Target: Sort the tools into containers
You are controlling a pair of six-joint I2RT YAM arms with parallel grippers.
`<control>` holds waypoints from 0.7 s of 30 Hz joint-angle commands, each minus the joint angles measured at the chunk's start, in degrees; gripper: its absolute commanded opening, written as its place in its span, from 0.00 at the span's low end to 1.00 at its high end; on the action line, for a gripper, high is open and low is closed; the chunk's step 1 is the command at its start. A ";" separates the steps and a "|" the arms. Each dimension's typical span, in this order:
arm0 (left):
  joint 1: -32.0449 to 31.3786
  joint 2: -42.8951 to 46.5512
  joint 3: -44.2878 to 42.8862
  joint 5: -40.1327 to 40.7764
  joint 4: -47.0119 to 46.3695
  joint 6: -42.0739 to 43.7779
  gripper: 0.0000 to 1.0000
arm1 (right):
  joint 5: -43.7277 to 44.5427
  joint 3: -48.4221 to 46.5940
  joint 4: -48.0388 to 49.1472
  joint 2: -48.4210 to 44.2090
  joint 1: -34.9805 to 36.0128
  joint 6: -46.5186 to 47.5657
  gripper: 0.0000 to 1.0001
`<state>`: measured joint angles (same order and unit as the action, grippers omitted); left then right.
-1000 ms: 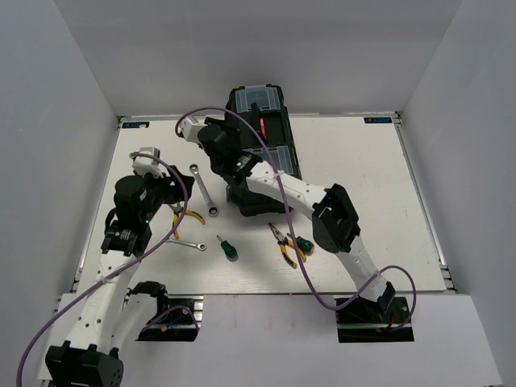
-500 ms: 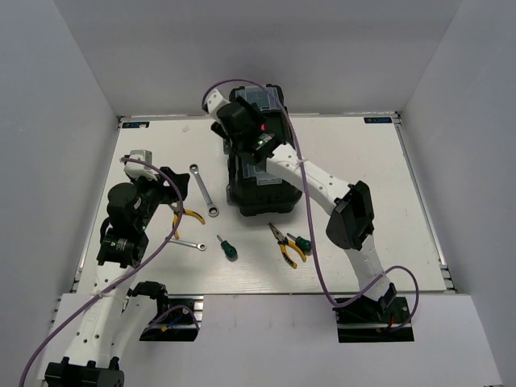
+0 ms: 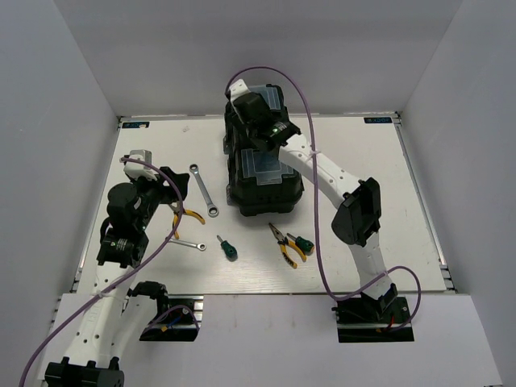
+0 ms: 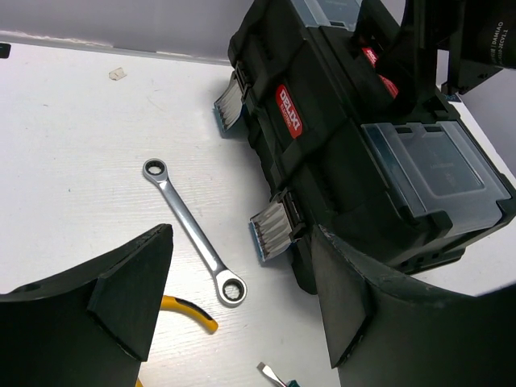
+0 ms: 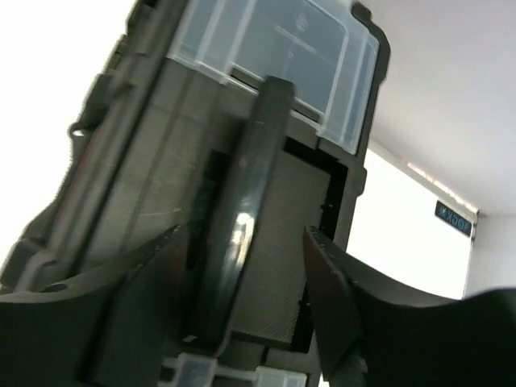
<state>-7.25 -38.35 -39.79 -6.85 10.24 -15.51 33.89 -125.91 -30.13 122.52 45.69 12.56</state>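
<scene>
The black toolbox (image 3: 266, 181) stands at the table's middle back, its lids shut. My right gripper (image 3: 260, 121) hangs over its top, open, its fingers either side of the carry handle (image 5: 246, 218), near a clear lid (image 5: 274, 56). My left gripper (image 3: 172, 182) is open and empty above the table's left. The long wrench (image 3: 203, 189) lies ahead of it, also in the left wrist view (image 4: 193, 232). Yellow pliers (image 3: 185, 216) and the short wrench (image 3: 187, 243) lie by the left arm. A green screwdriver (image 3: 227, 248), more pliers (image 3: 285, 242) and a second screwdriver (image 3: 303, 243) lie in front of the toolbox.
The toolbox's red label (image 4: 289, 109) and two silver side latches (image 4: 272, 234) face the left gripper. White walls enclose the table on three sides. Purple cables loop over both arms.
My right gripper has turned and moved a little to the right over the toolbox's top. My left arm barely moved and is now still.
</scene>
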 commanded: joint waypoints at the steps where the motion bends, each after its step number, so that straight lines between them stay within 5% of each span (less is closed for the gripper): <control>1: -0.14 0.38 0.33 0.35 -0.92 -0.05 0.79 | -0.14 -2.85 -0.72 0.88 -1.48 -4.56 0.63; 9: -0.14 -1.38 0.86 -2.63 -2.07 -1.27 0.75 | -2.77 -3.47 -2.30 0.27 -3.33 -6.31 0.31; 14: 0.39 -6.02 1.46 -6.32 -5.31 -4.70 0.65 | -7.51 -4.35 -3.62 -1.67 -4.12 -8.25 0.00; 21: 0.39 -15.25 2.52 -11.52 -11.63 -11.29 0.65 | -11.48 -5.84 -3.80 -7.20 -6.40 -9.74 0.00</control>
<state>-7.22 -51.48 -38.57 -14.74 2.70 -23.14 27.29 -127.85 -35.03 122.56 40.23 2.33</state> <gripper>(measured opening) 0.650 0.374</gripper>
